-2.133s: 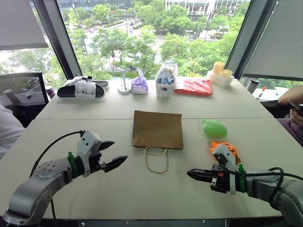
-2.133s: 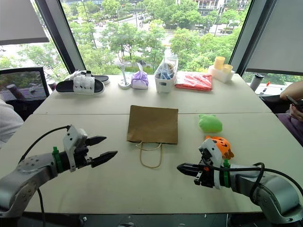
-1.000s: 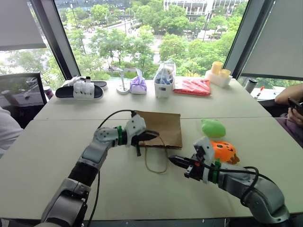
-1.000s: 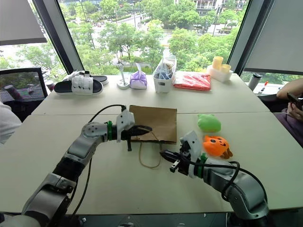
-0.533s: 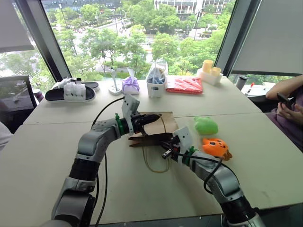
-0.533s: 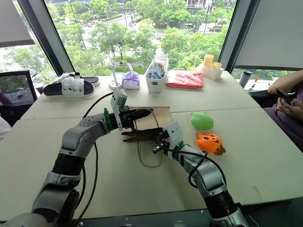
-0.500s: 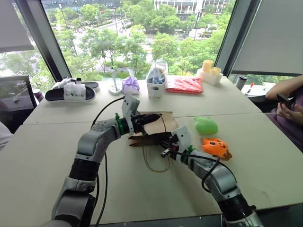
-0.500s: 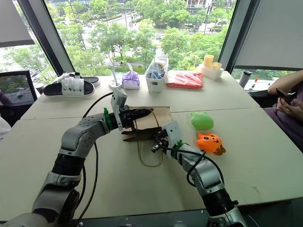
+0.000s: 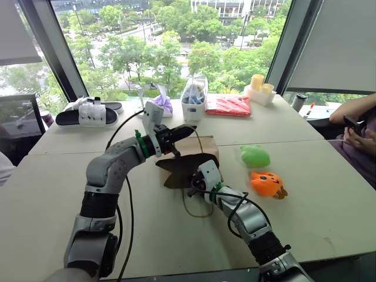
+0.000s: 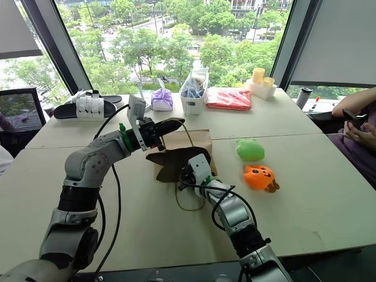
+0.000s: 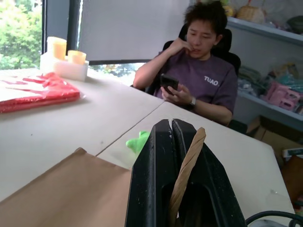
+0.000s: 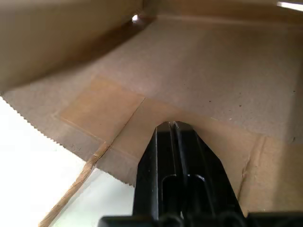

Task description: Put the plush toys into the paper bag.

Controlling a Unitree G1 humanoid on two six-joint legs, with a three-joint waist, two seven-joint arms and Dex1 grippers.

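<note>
The brown paper bag (image 9: pixel 189 157) lies mid-table with its mouth lifted open toward me. My left gripper (image 9: pixel 176 134) is shut on the bag's upper twine handle (image 11: pixel 188 161) and holds it above the table. The right gripper (image 9: pixel 191 187) is shut, and its tips (image 12: pixel 169 125) reach into the bag's mouth over the lower panel. The lower handle (image 12: pixel 75 184) trails on the table. To the right of the bag lie the plush toys: a light green blob (image 9: pixel 254 156) and an orange pumpkin (image 9: pixel 267 183), both apart from the grippers.
Along the far edge stand black slippers (image 9: pixel 91 111), a purple pouch (image 9: pixel 163 104), a clear bag with blue contents (image 9: pixel 194 97), a red packet (image 9: pixel 235 106) and yellow cups (image 9: pixel 258 88). A seated person (image 11: pixel 203 80) with a phone is at the table's right side.
My left gripper has risen with the upper handle, so the bag's mouth stands wider open. My right gripper has pushed forward to the bag's mouth.
</note>
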